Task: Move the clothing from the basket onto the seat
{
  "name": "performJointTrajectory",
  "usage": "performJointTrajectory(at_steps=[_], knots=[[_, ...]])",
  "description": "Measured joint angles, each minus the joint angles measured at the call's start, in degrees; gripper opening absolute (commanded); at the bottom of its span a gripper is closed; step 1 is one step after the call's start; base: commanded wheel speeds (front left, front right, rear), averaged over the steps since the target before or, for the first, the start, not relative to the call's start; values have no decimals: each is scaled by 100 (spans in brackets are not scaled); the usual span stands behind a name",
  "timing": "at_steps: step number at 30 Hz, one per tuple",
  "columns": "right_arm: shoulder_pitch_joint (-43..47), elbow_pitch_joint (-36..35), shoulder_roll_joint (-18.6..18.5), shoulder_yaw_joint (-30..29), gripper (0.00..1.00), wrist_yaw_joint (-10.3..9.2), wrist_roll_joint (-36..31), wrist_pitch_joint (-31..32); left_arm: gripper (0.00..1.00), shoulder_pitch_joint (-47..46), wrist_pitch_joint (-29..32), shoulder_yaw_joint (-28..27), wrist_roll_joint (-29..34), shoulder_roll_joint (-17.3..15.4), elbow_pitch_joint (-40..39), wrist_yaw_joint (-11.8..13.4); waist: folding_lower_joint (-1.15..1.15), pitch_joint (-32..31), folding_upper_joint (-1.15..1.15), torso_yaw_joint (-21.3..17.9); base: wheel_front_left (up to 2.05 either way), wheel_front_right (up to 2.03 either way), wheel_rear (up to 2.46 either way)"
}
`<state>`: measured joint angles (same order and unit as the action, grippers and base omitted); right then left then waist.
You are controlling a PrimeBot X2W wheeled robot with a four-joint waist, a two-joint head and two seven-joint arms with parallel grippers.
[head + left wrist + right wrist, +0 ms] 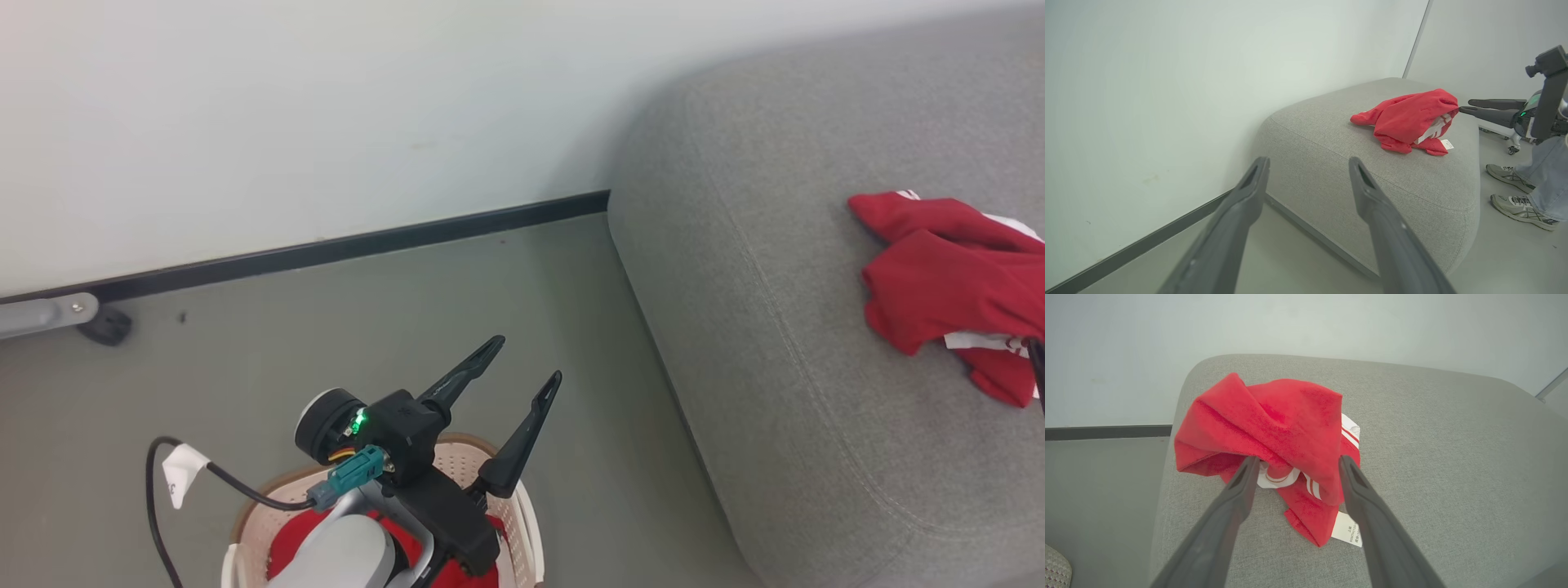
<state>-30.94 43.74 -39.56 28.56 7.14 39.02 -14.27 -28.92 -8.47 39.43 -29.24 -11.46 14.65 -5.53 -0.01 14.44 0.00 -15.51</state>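
- Above the basket [457, 461], the left hand [527, 359] hangs with its fingers spread wide, gripping nothing.
- Beneath it, red cloth [286, 539] lies inside the basket, which stands on the grey floor [326, 327] near the seat [775, 367].
- The right hand [1298, 460] is also released, its tips at the edge of the crumpled red jersey [1274, 416].
- The jersey rests on the seat's top, with its white bands and label showing.
- A person's trainers [1519, 204] stand beyond the seat.

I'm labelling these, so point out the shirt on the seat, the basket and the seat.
shirt [1274, 416], right wrist view, upper red fold
basket [518, 523], head view, perforated right wall
seat [1323, 134], left wrist view, bare top
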Motion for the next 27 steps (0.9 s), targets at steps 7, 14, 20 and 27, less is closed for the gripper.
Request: performJointTrajectory(at_steps=[7,14,20,27], knots=[[237,-605,-88,-94,100,0,30,-1,100,164,-97,-38,-116,30,64,52,0,-239,0,303,0,0,0],[478,-1318,-52,-159,100,-8,30,-1,100,336,-200,-156,-232,27,116,111,0,-481,0,635,0,0,0],[715,-1870,-25,-407,100,-122,116,-1,100,495,-231,-255,-298,27,108,229,0,-665,0,948,0,0,0],[951,-2533,77,-705,100,-321,191,-2,100,631,-324,-511,-349,-73,4,410,1,-794,0,1334,0,0,0]])
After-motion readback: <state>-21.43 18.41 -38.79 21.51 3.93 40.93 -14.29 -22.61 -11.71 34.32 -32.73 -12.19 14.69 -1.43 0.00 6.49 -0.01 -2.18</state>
